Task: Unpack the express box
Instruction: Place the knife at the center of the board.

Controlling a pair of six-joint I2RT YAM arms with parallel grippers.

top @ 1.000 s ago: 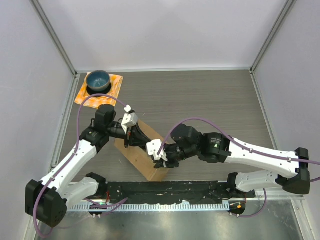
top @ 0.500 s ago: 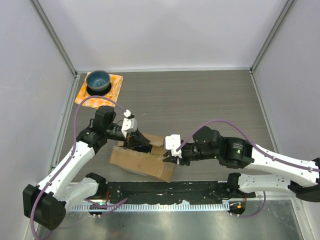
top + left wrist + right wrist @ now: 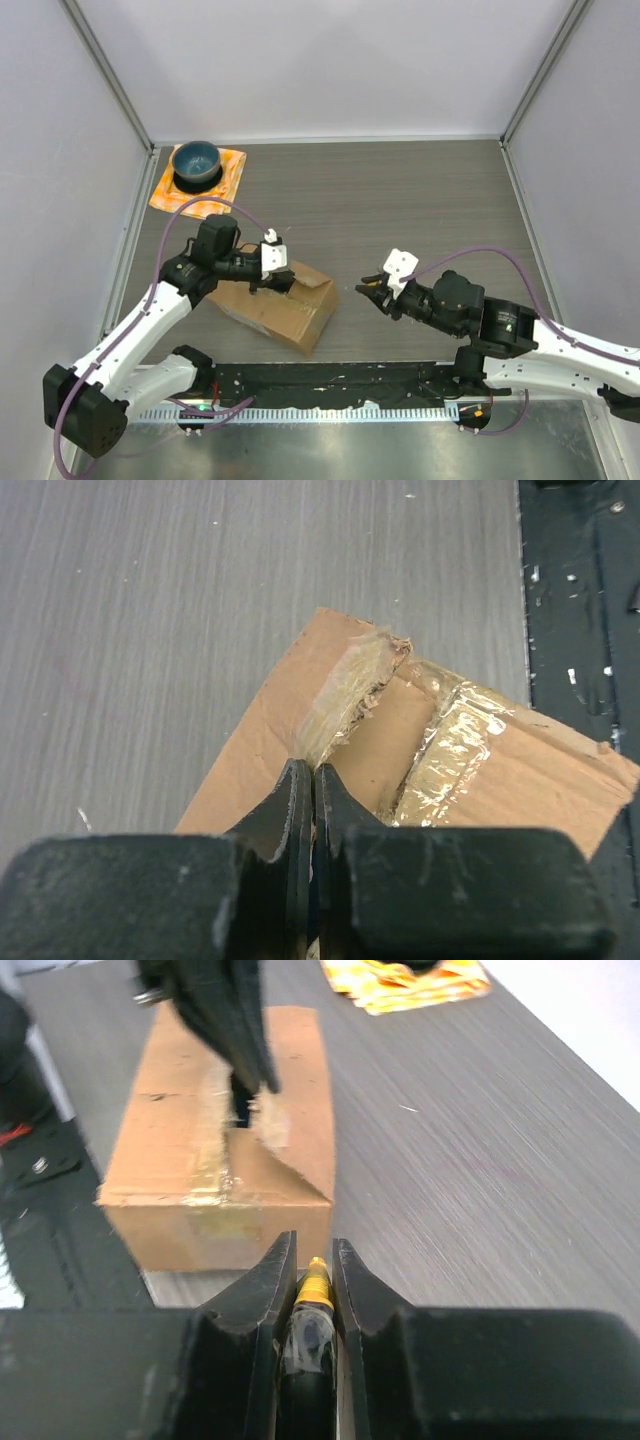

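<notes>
- Brown cardboard, the express box lies on the near-left part of the desk, turned at an angle, close to the black strip along the near edge.
- From above we see the left tool over the box's top and the right tool well apart from the box, to its right, above bare desk.
- Only the left wrist view shows us the left tool's fingers pressed together, tips at a torn, lifted flap edge beside crinkled clear tape. We cannot tell whether they pinch anything.
- Only the right wrist view shows the right tool narrow, clamped on a yellow-tipped object and facing the box's end wall.
- Overhead we find the blue bowl on the orange cloth in the far-left corner. The right wrist view catches just the cloth's edge beyond the box.
</notes>
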